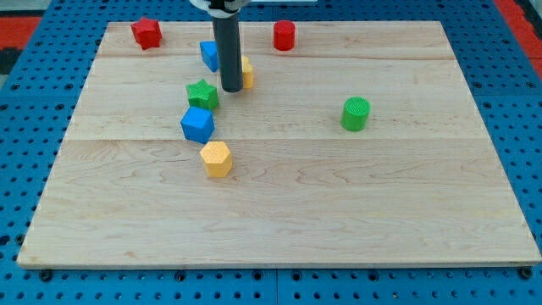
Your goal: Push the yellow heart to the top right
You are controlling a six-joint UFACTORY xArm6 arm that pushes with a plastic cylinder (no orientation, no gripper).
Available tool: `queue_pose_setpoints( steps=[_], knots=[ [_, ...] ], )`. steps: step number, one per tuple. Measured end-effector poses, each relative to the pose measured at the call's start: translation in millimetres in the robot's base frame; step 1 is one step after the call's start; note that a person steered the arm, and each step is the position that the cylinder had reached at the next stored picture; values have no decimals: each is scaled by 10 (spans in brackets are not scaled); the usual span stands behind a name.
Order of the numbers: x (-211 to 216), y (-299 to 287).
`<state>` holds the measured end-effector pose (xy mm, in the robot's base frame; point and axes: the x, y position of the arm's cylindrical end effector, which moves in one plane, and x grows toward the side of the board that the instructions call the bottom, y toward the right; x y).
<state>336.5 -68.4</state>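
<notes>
The yellow heart (247, 74) lies near the top of the wooden board, left of centre, mostly hidden behind my rod. My tip (230, 87) rests on the board right at the heart's left side, touching or almost touching it. A blue block (209, 55) sits just left of the rod, partly hidden by it. A green star (202, 94) lies to the lower left of my tip.
A blue cube (197, 124) and a yellow hexagon (217, 158) lie below the green star. A red star (146, 33) is at the top left, a red cylinder (284, 36) at the top centre, a green cylinder (356, 113) right of centre.
</notes>
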Motion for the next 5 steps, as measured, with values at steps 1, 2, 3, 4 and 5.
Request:
queue_pose_setpoints(
  steps=[1,2,3,4,5],
  knots=[
    [-64,-163],
    [-195,22],
    [-398,520],
    [-579,1110],
    [-468,1234]
  ],
)
